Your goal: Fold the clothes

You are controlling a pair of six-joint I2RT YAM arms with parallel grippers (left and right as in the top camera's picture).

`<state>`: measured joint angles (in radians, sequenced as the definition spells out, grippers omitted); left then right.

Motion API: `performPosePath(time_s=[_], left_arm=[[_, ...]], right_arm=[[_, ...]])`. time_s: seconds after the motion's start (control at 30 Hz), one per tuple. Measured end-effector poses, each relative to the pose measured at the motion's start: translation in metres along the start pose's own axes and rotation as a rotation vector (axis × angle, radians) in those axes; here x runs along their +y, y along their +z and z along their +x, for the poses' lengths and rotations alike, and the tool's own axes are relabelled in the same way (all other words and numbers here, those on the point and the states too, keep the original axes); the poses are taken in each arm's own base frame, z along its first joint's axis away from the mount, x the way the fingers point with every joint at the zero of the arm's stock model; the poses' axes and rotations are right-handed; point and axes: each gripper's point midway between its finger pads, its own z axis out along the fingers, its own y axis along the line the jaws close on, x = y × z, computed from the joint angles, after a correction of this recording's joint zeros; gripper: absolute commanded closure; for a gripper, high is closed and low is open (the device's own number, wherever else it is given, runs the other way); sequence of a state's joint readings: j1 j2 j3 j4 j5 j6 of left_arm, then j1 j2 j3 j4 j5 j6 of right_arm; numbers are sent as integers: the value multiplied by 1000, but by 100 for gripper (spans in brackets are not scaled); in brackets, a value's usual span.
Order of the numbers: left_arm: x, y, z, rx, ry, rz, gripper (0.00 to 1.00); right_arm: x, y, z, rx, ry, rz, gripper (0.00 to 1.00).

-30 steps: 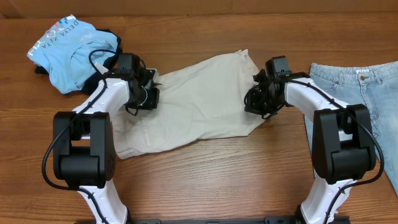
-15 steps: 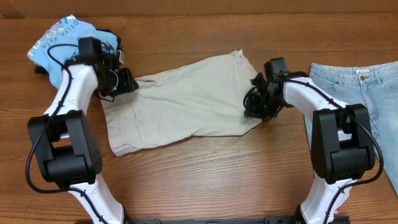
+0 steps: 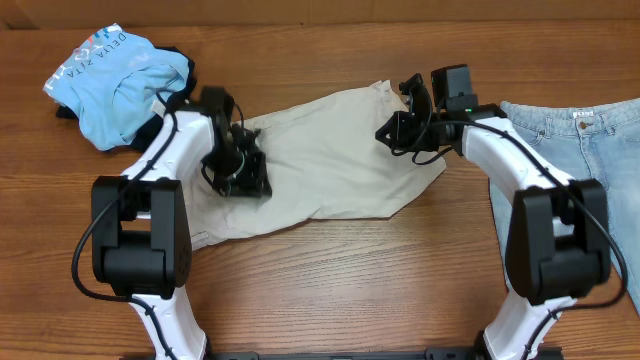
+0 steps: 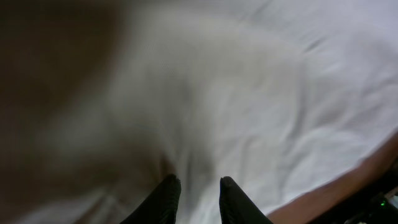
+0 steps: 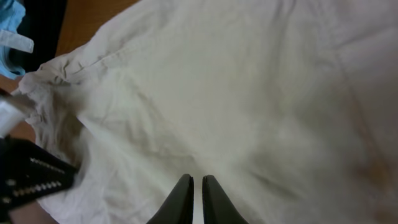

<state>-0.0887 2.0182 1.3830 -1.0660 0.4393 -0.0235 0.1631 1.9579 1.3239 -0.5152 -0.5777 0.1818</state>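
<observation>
The beige shorts [image 3: 330,160] lie crumpled across the middle of the table. They fill the left wrist view [image 4: 261,81] and the right wrist view [image 5: 236,81]. My left gripper [image 3: 243,170] is low on their left part, its fingers [image 4: 198,186] part open with no cloth pinched between them. My right gripper [image 3: 398,128] is over their upper right part, its fingers [image 5: 197,185] nearly closed, holding nothing. The sky-blue printed tee [image 3: 115,80] lies at the far left on a dark garment [image 3: 180,70]. The light-blue jeans [image 3: 590,150] lie at the right.
Bare wooden table [image 3: 330,290] runs along the front. In the right wrist view, the left arm's black end [image 5: 28,177] shows at the left edge. The tee pile sits just behind the left arm, and the jeans lie under the right arm's elbow.
The left gripper pulled the shorts' left end out toward the tee, then swung back right and nearer, and the cloth bunched again. The right gripper moved away from the front edge.
</observation>
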Motion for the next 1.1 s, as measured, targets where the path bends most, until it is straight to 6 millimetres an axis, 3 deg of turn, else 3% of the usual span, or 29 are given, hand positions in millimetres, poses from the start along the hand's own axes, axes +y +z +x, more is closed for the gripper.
performPosePath(time_s=[0.13,0.23,0.43,0.53,0.6,0.73,0.83,0.9,1.0,1.1], left_arm=[[18,17,22,61,-74,-35,74],[21,18,25,56,-110,-35,77],[30,12,43,113,-202,-51,78],[37,-3,56,169,-252,-79,75],[43,-19,46,119,-258,-97,68],[62,-73,23,-90,-311,-119,39],[84,-115,22,-228,-399,-123,13],[102,-133,25,-287,-461,-124,4],[123,-135,25,-331,-519,-116,0],[135,-114,26,-343,-519,-65,0]], right_arm=[[-15,24,11,51,110,-6,87],[-25,36,21,87,174,3,87],[-29,36,40,158,249,26,85],[-30,35,46,178,271,34,84],[-30,35,47,184,278,36,83],[-31,34,49,188,283,41,81],[-31,35,49,189,283,42,80],[-31,35,49,187,281,45,79],[-32,35,48,184,278,55,78],[-34,35,49,183,279,66,75]])
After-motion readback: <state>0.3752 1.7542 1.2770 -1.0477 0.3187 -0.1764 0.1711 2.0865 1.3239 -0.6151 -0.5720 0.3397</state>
